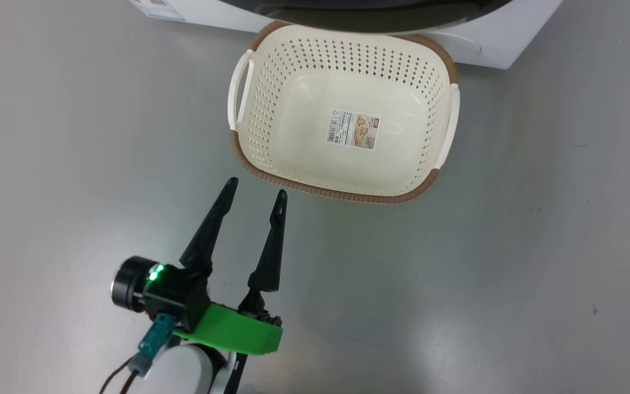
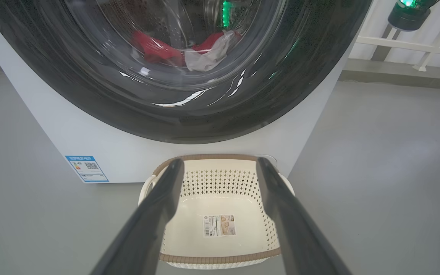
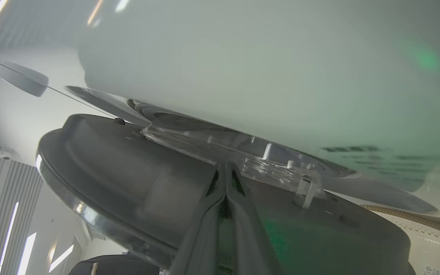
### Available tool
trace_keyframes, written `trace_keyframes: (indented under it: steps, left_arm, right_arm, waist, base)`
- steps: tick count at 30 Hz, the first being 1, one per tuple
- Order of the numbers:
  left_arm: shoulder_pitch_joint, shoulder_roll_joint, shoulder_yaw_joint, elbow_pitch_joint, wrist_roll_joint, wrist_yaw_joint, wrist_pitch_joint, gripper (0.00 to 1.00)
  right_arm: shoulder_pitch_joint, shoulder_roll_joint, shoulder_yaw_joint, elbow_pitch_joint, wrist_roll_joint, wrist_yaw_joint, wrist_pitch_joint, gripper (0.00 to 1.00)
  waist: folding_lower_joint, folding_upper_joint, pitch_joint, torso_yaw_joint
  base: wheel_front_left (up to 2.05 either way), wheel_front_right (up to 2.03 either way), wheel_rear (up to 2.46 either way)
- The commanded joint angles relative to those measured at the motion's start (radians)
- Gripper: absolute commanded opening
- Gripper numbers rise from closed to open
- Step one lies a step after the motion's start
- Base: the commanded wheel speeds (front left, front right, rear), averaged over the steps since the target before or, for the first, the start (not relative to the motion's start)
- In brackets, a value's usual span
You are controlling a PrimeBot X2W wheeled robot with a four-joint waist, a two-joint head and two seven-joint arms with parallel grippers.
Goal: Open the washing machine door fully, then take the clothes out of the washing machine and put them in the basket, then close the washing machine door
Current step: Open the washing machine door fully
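Note:
The basket (image 1: 304, 142) stands empty on the floor right in front of the washing machine (image 1: 490, 38). My left gripper (image 1: 257, 187) hovers open just short of the basket's near rim and holds nothing. In the left wrist view this gripper (image 2: 220, 162) points over the basket (image 2: 204, 157) at the washing machine door (image 2: 90, 95). Behind the glass lie the clothes, a red garment (image 2: 155, 49) and a white piece (image 2: 208, 57). My right gripper (image 3: 225, 168) is shut, its fingers lying on the door's grey inner face (image 3: 128, 172), in the narrow gap under the white machine front (image 3: 243, 76).
Grey floor (image 1: 512, 273) spreads left, right and in front of the basket. A blue label (image 2: 87, 169) sits low on the machine's front. To the machine's right stands a white frame (image 2: 395, 42), and part of an arm with a green light (image 2: 409, 9) shows above it.

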Motion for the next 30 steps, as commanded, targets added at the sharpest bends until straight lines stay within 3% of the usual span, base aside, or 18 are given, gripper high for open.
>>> trace_keyframes:
  steps: [1, 30]
  left_arm:
    - [-0.002, 0.012, 0.023, -0.024, -0.008, 0.009, -0.008, 1.0]
    - [0.085, 0.012, 0.041, 0.001, 0.0, 0.004, -0.008, 1.0]
  right_arm:
    - [0.005, 0.031, 0.011, -0.025, -0.007, 0.001, 0.02, 0.0]
    - [0.317, 0.113, 0.039, -0.174, -0.098, 0.001, 0.127, 0.0]
  waist:
    - [0.0, 0.0, -0.003, 0.0]
    - [0.0, 0.0, -0.189, -0.007]
  base:
    - [0.0, 0.0, 0.0]
    - [0.0, 0.0, 0.0]
